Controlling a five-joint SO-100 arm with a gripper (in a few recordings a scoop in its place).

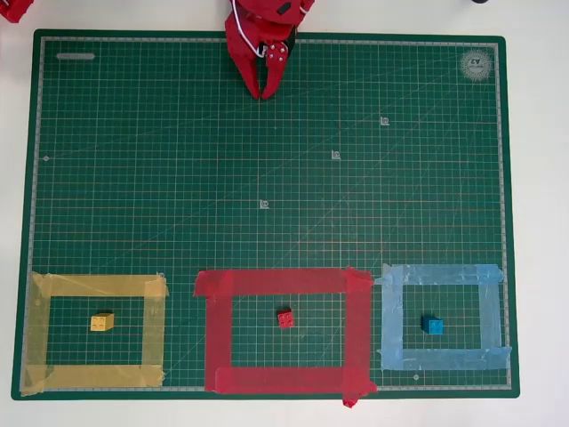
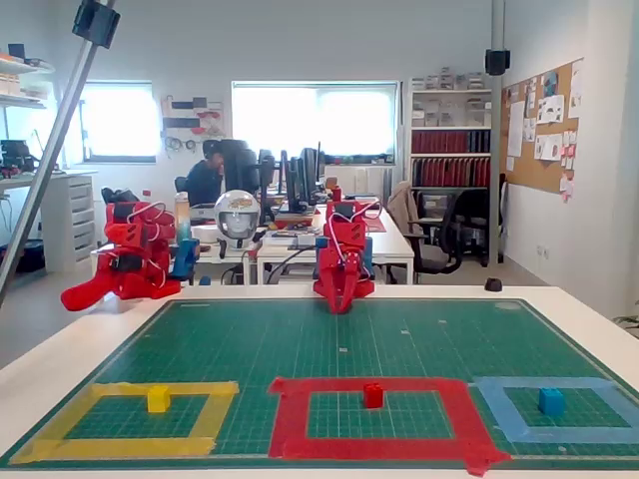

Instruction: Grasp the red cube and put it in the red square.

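Red cube (image 1: pixel 284 318) far from hand (image 1: pixel 264 93)

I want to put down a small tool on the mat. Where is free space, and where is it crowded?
The wide middle of the green mat is bare, bordered by the gripper at the far edge and the three tape outlines at the near edge. Crowded: the red square holds the red cube; the yellow block and blue block sit inside their own outlines.
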